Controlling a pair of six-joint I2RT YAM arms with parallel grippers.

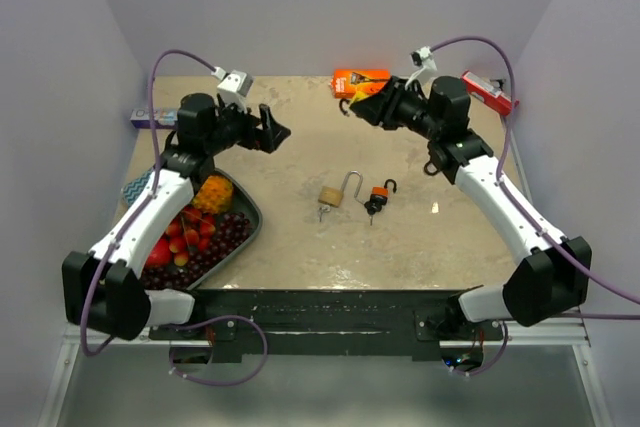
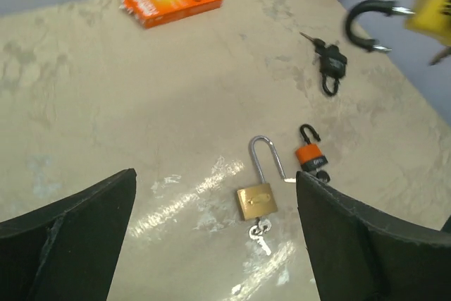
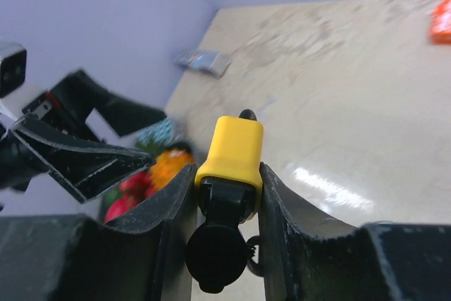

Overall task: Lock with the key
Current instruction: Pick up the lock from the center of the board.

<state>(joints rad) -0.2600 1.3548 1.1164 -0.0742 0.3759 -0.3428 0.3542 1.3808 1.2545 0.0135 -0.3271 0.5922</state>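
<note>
1. A beige marbled table stands between pale lilac walls.
2. A brass padlock, its shackle open and a key in its base, lies mid-table beside a small orange padlock.
3. The right gripper is clamped on a yellow padlock near the far edge.
4. The left gripper has its fingers wide apart and holds nothing.
5. The black part under the yellow body is clearly visible.
</note>
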